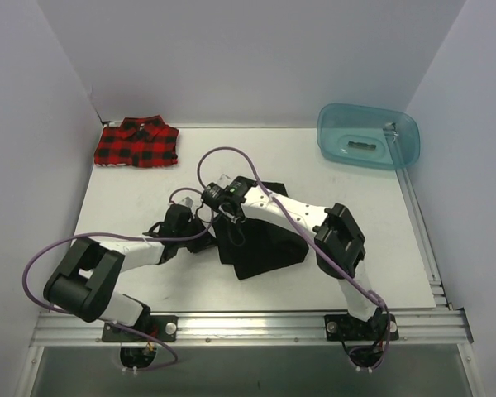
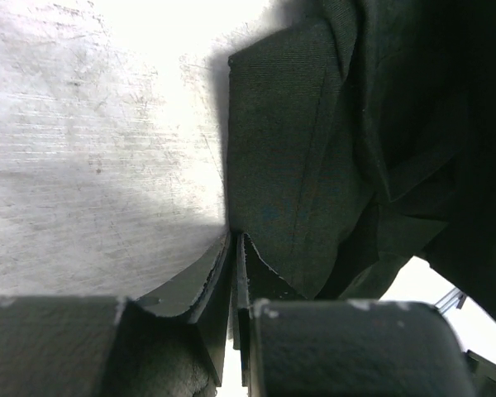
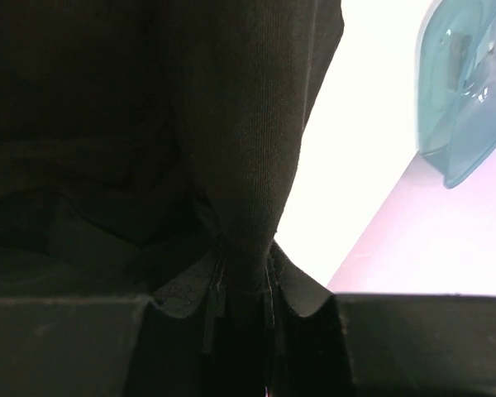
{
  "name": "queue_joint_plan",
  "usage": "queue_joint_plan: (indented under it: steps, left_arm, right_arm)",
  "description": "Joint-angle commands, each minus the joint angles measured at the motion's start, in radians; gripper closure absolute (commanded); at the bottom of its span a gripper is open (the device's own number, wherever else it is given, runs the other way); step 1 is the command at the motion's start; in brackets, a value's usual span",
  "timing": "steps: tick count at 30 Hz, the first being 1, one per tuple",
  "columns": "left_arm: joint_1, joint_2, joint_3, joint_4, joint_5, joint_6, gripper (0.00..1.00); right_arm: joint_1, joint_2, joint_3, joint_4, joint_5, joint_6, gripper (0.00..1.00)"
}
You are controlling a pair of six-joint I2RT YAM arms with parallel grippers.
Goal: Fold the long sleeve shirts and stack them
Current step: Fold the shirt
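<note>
Left gripper [image 2: 234, 240] is pinched on an edge of the black shirt [image 1: 260, 248], which lies bunched at front centre, and the right gripper [image 3: 244, 265] clamps a fold of it. With the plaid shirt [image 1: 137, 142] folded at the far-left corner, folding the black one seems the step in hand. The next move likely calls for the right gripper to let go of the held cloth and close again, then the left to open.

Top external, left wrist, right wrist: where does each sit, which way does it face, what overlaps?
Top external: above and behind the bases, looking down on the table; left arm, right arm, black shirt, plaid shirt, teal tub.
Left wrist: on that wrist, facing along the left tool at the shirt's edge and table; fingers at bottom.
Right wrist: on that wrist, facing past the right tool at bottom, shut on shirt cloth; tub upper right.
Shared: black shirt in all three; tub in top and right wrist.
</note>
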Motion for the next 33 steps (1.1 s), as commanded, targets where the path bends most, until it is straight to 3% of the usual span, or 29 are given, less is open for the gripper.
queue_joint_plan:
  steps: [1,7,9,14,18,22,25,26,27,33]
  left_arm:
    - [-0.004,-0.014,-0.016,0.033,0.012,-0.022,0.84]
    - [-0.018,-0.032,-0.038,0.049,0.000,-0.051,0.84]
    - [-0.018,-0.035,-0.043,0.053,-0.005,-0.059,0.84]
    - [-0.018,-0.042,-0.049,0.053,-0.008,-0.063,0.84]
    - [-0.018,-0.045,-0.052,0.055,-0.008,-0.065,0.84]
    - [-0.018,-0.046,-0.052,0.053,-0.009,-0.063,0.84]
    - [-0.018,-0.045,-0.052,0.053,-0.005,-0.065,0.84]
    - [-0.018,-0.046,-0.053,0.055,-0.006,-0.067,0.84]
    - [-0.018,-0.046,-0.053,0.055,-0.005,-0.065,0.84]
    - [-0.018,-0.048,-0.052,0.055,-0.005,-0.067,0.84]
  right_arm:
    - [0.006,0.048,0.086,-0.088,0.054,0.124,0.98]
    - [0.007,0.117,0.148,-0.120,0.037,0.250,0.95]
    - [0.003,0.131,0.151,-0.119,0.020,0.270,0.90]
    - [0.002,0.142,0.157,-0.088,-0.081,0.308,0.59]
    - [0.002,0.075,0.120,-0.010,-0.246,0.311,0.48]
    - [0.000,0.030,0.068,0.061,-0.305,0.324,0.51]
    - [-0.003,0.027,0.062,0.078,-0.313,0.328,0.70]
    - [-0.003,0.027,0.059,0.095,-0.319,0.330,0.84]
    - [-0.003,0.027,0.054,0.105,-0.327,0.331,0.88]
    - [0.000,0.034,0.028,0.159,-0.382,0.343,0.88]
